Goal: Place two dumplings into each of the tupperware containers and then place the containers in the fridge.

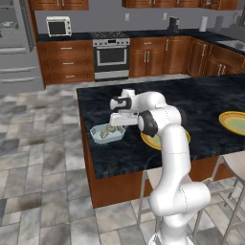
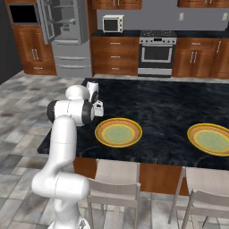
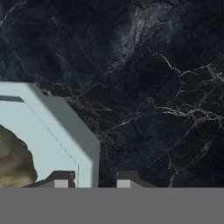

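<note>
A pale-blue tupperware container (image 1: 107, 133) sits near the island's left front corner with two dumplings (image 1: 105, 134) inside. My gripper (image 1: 119, 126) reaches down at its right end. In the hand view the two fingertips (image 3: 62, 178) straddle the container's wall (image 3: 85, 144), one inside and one outside, still open around its rim. A lumpy beige dumpling (image 3: 13, 162) lies just inside at the left edge. The fridge (image 2: 67, 31) stands at the far left with its upper door open and its shelves showing.
Two round yellow plates (image 2: 118, 132) (image 2: 211, 138) lie on the black marble island (image 2: 170, 105). Stools (image 2: 114, 181) stand along its front edge. An oven (image 1: 111, 56) and wooden cabinets line the back wall, and tiled floor lies between the island and the fridge.
</note>
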Tool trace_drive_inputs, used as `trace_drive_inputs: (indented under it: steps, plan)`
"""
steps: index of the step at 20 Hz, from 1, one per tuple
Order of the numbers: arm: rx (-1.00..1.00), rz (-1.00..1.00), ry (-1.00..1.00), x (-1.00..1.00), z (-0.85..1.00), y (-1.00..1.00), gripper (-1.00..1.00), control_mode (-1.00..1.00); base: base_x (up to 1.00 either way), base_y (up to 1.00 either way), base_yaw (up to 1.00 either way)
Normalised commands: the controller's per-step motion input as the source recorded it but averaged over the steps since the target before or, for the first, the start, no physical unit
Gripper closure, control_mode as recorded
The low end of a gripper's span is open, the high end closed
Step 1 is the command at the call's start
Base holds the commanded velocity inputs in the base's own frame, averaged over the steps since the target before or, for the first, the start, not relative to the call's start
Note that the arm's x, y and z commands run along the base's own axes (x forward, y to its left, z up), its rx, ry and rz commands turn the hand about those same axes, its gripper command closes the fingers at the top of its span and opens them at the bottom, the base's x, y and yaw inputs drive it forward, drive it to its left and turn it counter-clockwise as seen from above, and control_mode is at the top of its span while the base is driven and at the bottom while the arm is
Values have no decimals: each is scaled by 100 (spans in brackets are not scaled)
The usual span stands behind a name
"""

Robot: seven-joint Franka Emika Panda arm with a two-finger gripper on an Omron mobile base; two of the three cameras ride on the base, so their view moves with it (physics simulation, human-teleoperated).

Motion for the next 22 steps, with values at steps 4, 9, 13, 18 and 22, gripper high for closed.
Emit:
trace_drive_inputs:
  steps: [4, 9, 13, 18, 22]
  plan:
    - [0, 0, 0, 0, 0, 0, 100, -100, 0, 0, 0]
    - [0, 0, 0, -2, 4, 0, 100, -100, 0, 0, 0]
    - [0, -1, 0, -6, 47, 0, 100, -100, 0, 0, 0]
    - [0, -6, 2, -10, 80, 0, 100, -100, 0, 0, 0]
    - [0, -21, 2, -55, 79, -3, 100, -100, 0, 0, 0]
